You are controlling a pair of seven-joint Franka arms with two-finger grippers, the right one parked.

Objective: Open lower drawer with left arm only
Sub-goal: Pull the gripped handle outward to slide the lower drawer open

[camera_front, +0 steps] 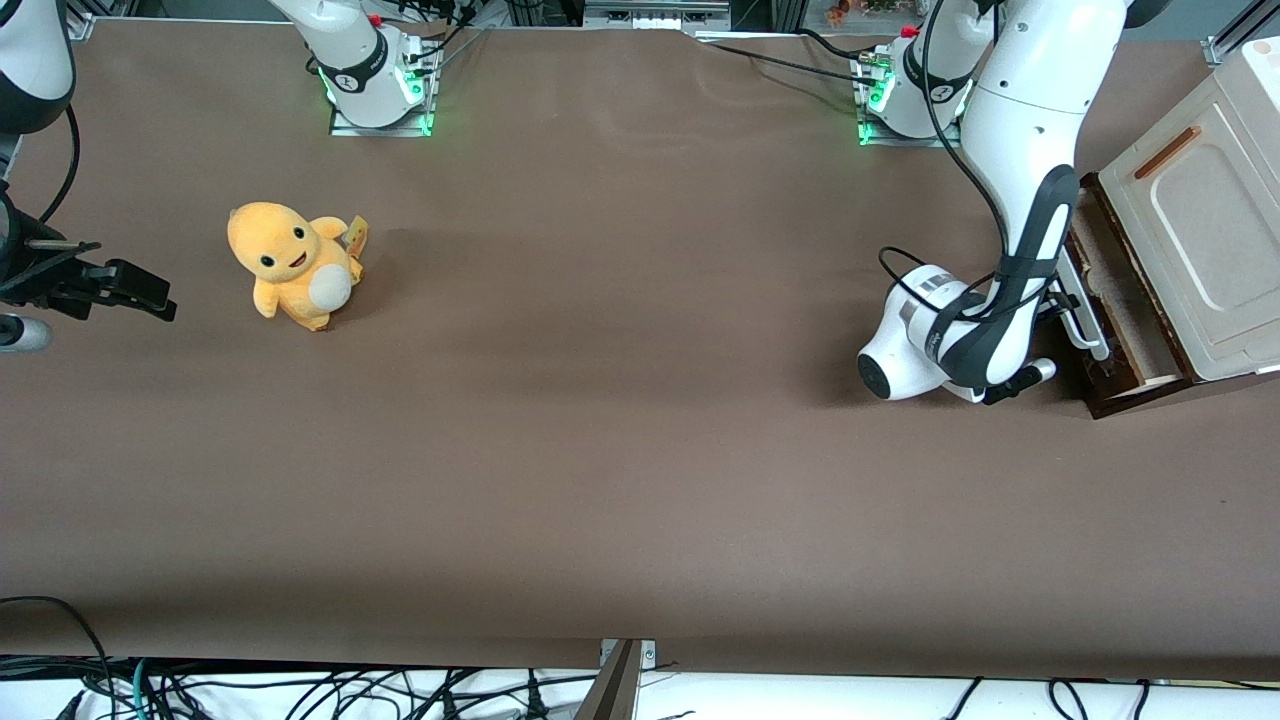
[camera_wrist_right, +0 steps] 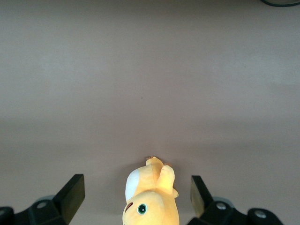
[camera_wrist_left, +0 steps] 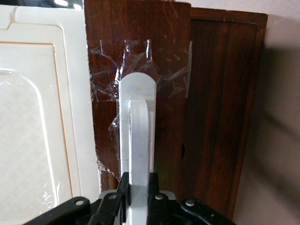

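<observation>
The small black gripper [camera_wrist_left: 139, 199] pinches the smooth white loop handle [camera_wrist_left: 139, 136] – its 2 fingers snug on it – against the lower drawer's [camera_wrist_left: 220, 108] dark wood front.

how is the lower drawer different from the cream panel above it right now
The drawer has a dark brown wood front; the panel is cream. The drawer sticks out, showing its pale inside, while the panel sits flush with the cabinet. The drawer's white loop handle is held by the claw; the panel's thin orange-brown strip is untouched. Both belong to one cabinet at the working arm's end of the table.
</observation>
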